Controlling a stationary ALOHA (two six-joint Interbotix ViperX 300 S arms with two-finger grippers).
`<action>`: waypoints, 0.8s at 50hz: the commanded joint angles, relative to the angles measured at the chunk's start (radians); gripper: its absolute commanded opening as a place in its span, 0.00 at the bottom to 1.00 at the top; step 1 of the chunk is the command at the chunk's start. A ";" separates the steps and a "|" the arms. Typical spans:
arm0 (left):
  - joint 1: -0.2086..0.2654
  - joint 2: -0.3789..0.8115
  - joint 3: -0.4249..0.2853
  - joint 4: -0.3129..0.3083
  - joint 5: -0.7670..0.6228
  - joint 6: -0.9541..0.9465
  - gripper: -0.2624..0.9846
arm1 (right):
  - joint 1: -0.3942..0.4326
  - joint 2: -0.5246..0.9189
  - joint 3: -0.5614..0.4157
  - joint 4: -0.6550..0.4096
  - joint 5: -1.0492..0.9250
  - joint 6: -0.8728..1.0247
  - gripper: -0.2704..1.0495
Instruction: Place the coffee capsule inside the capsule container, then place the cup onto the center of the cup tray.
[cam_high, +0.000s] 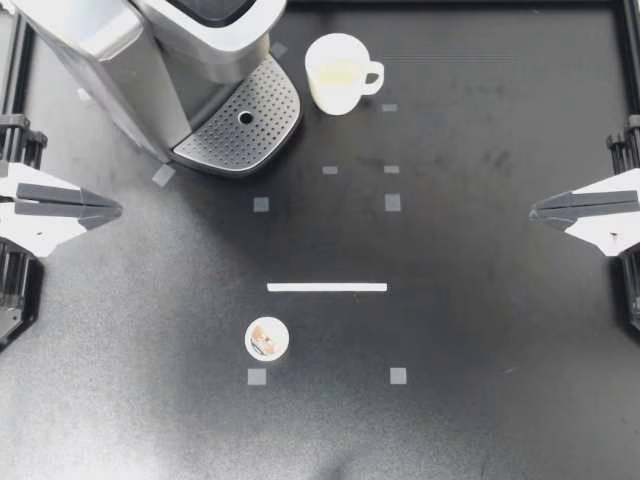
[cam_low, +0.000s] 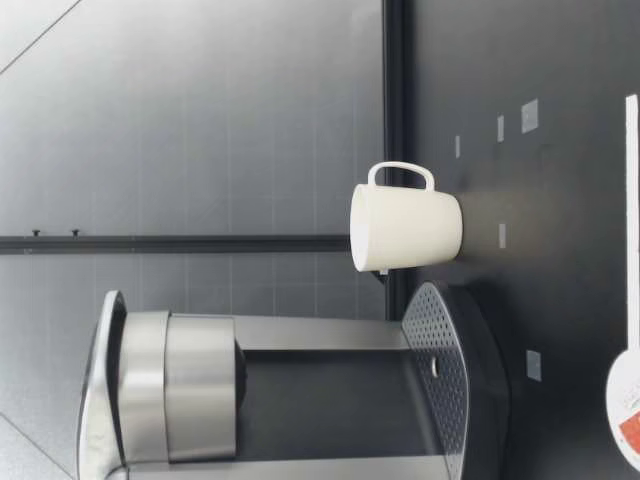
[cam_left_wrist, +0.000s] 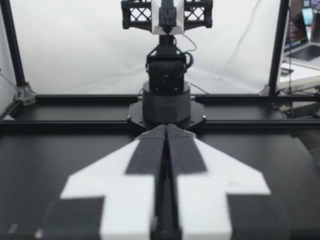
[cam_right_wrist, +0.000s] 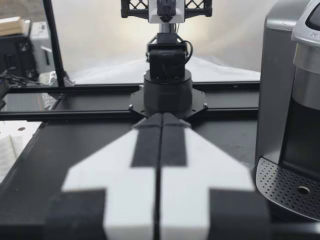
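Nothing on the counter (cam_high: 480, 330) has been touched. At its left edge the left end effector (cam_high: 118, 210) hangs clenched, fingers pressed together on nothing. Past it, in the far left corner, stands the coffee machine (cam_high: 150, 60). Its perforated cup tray (cam_high: 240, 125) is bare and juts toward the middle of the counter. The coffee capsule (cam_high: 267, 338) sits alone near the front, just short of a white strip (cam_high: 327, 287) and well apart from both arms. The cup (cam_high: 337, 75) stands upright just beside the tray, on the counter and not on the tray, with its handle pointing away from the machine. At the right edge the right end effector (cam_high: 532, 211) is likewise clenched and empty, and its wrist view looks straight across to the left arm's base.

The capsule comes first, and the left arm looks the better placed for it. A good pick would probably mean:
- releasing the fingers wider than the capsule's rim
- dropping straight down over it
- closing on its sides rather than its lid, so the small, light capsule is not nudged away

Whether the machine's head is open to take the capsule cannot be told from here.
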 joint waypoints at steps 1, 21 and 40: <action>0.021 -0.006 -0.014 0.002 -0.002 -0.008 0.32 | 0.008 0.008 -0.003 0.000 -0.015 0.002 0.31; 0.021 -0.003 -0.021 0.003 0.000 -0.008 0.30 | 0.021 0.385 -0.229 0.002 0.106 0.006 0.22; 0.021 0.000 -0.023 0.000 0.041 -0.011 0.30 | 0.081 0.813 -0.522 0.000 0.417 0.002 0.26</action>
